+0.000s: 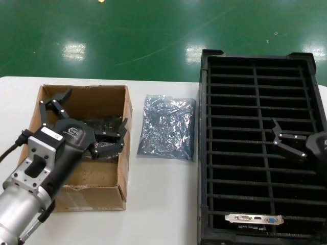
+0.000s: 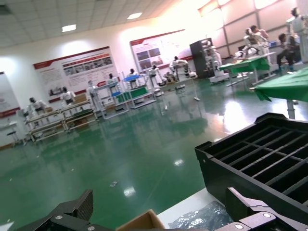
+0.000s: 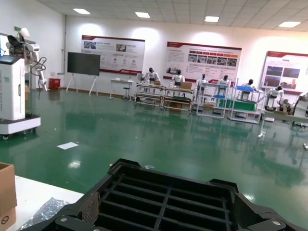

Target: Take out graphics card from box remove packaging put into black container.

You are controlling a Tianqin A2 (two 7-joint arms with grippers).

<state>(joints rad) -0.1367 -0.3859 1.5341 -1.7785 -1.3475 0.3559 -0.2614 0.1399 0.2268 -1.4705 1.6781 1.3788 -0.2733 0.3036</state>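
The brown cardboard box (image 1: 117,191) sits at the table's left, with dark crinkly contents (image 1: 104,124) inside. My left gripper (image 1: 88,118) hovers over the box, open and holding nothing; in the left wrist view its fingers (image 2: 81,208) stand far apart above the box corner (image 2: 144,222). An antistatic bag (image 1: 167,127), the packaging, lies flat on the table between the box and the black container (image 1: 203,153). A graphics card (image 1: 254,219) stands in a near slot of the container, silver bracket up. My right gripper (image 1: 290,143) hangs open over the container's right column, empty.
The white table (image 1: 163,204) ends at a green floor (image 1: 153,35) behind. The container's ribbed slots (image 3: 168,197) show at the bottom of the right wrist view between the gripper's fingers. The bag (image 2: 202,219) and the container wall (image 2: 216,168) show in the left wrist view.
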